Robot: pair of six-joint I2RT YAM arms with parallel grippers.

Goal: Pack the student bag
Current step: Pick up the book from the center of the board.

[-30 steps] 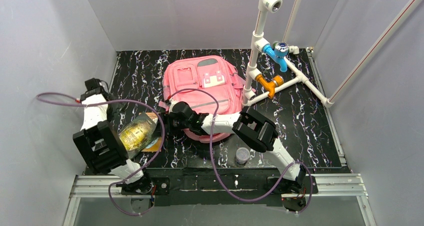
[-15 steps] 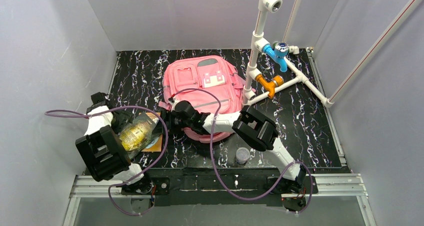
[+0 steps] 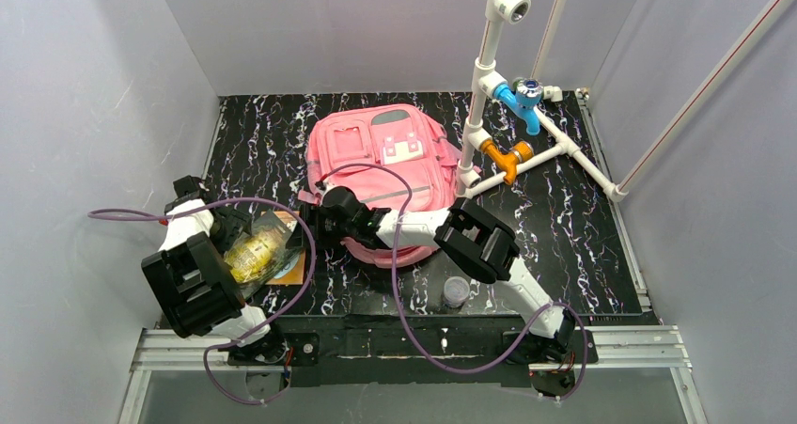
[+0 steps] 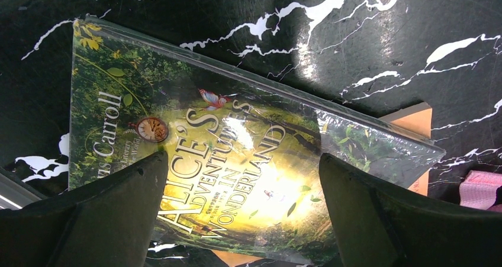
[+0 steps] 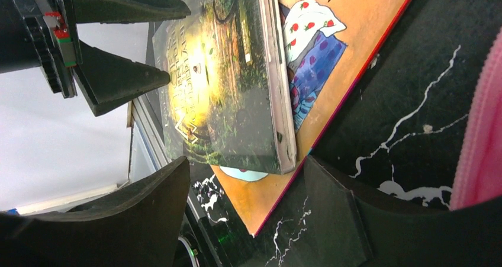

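A robot test cell in a lab: plain grey walls box in a black marbled worktop, with a white pipe rig and a metal rail at its near edge.

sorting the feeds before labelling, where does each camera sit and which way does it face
Top external: fixed above and behind, looking down at the table; left arm, right arm and student bag show.
Left wrist: on the left arm, looking down at the Alice book; left gripper open.
Right wrist: low, facing left toward that book; right gripper open.
Shared: both wrist views show the Alice book on an orange book.
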